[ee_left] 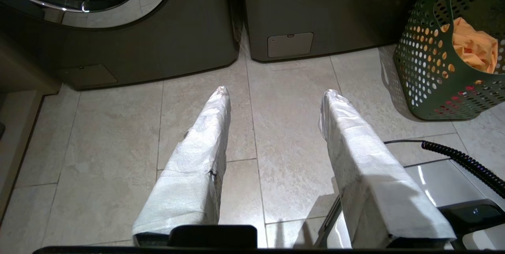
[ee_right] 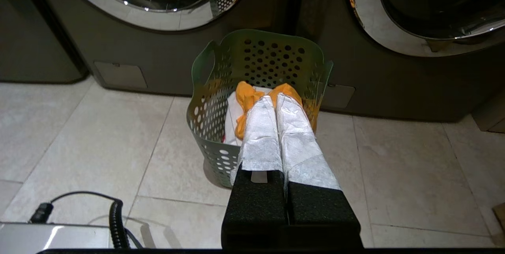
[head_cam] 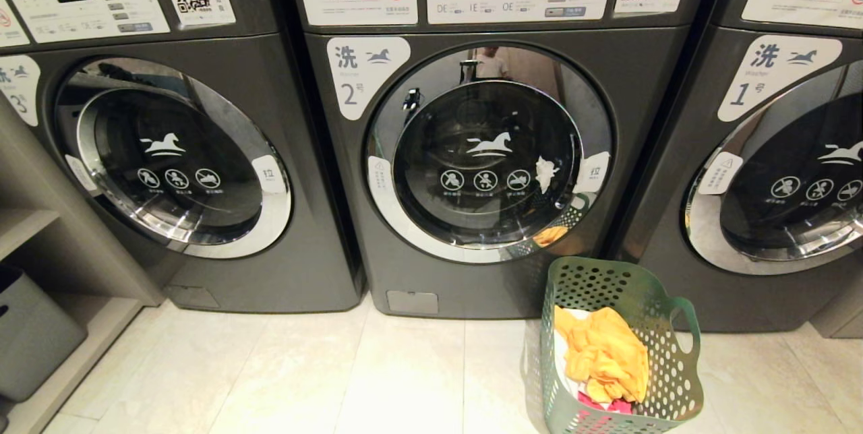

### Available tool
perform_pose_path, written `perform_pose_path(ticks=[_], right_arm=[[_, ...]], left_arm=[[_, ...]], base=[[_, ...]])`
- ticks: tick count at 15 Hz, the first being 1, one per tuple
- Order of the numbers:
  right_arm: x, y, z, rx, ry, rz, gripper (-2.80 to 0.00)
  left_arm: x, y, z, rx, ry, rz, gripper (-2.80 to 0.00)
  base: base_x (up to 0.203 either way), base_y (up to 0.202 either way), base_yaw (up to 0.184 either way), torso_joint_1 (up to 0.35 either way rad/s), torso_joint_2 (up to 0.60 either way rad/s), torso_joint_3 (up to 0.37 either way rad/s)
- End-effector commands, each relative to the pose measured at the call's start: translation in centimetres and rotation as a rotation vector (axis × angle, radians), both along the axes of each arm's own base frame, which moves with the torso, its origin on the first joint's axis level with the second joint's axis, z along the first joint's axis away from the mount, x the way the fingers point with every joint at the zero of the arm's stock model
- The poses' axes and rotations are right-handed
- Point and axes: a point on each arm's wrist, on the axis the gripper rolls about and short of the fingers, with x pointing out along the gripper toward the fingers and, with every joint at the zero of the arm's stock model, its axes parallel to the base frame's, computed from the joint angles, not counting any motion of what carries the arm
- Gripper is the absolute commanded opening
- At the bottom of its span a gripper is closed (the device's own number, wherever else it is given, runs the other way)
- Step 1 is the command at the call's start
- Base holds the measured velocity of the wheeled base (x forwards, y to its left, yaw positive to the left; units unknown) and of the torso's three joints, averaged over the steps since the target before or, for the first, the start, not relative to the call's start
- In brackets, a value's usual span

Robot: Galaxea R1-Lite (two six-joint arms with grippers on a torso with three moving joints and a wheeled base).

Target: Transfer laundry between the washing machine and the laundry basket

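While L gripper point(ee_left: 276, 92) gapes empty, R gripper point(ee_right: 276, 102) (pressed together) seemingly clear of laundry point(ee_right: 246, 92).

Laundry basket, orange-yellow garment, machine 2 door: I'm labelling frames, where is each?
laundry basket point(head_cam: 677, 380), head view, right wall.
orange-yellow garment point(head_cam: 607, 353), head view, middle folds.
washing machine door point(head_cam: 489, 151), head view, glass centre.

Green laundry basket point(head_cam: 674, 380) holds orange-yellow laundry point(head_cam: 607, 353); washing machine point(head_cam: 485, 151) door closed.
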Motion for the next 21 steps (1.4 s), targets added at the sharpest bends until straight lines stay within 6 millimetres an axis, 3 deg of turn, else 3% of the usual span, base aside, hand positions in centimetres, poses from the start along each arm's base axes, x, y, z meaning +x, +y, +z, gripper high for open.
perform_pose_path(ticks=[1, 6, 10, 14, 18, 21], right_arm=[[-0.2, 0.0, -0.1, 0.023, -0.040, -0.002, -2.80], [-0.2, 0.0, -0.1, 0.061, -0.042, -0.004, -2.80], [-0.2, 0.0, -0.1, 0.061, -0.042, -0.004, -2.80], [-0.2, 0.0, -0.1, 0.061, -0.042, -0.004, -2.80], [-0.2, 0.0, -0.1, 0.061, -0.042, -0.004, -2.80], [-0.2, 0.0, -0.1, 0.062, -0.042, -0.004, -2.80]], left_arm=[[0.0, 0.0, 0.1, 0.002, -0.002, 0.005, -2.80], [0.4, 0.0, -0.2, 0.018, 0.039, 0.022, -2.80], [1.1, 0.2, -0.7, 0.054, 0.079, 0.199, -2.80], [2.7, -0.1, -0.3, -0.024, 0.056, 0.275, -2.80], [0.8, -0.7, -4.3, -0.067, -0.064, 0.053, -2.80], [-0.2, -0.9, -5.8, -0.065, -0.124, 0.011, -2.80]], base=[[0.000, 0.000, 0.000, 0.000, 0.00, 0.000], [0.000, 0.000, 0.000, 0.000, 0.00, 0.000], [0.000, 0.000, 0.000, 0.000, 0.00, 0.000], [0.000, 0.000, 0.000, 0.000, 0.00, 0.000], [0.000, 0.000, 0.000, 0.000, 0.00, 0.000], [0.000, 0.000, 0.000, 0.000, 0.00, 0.000]])
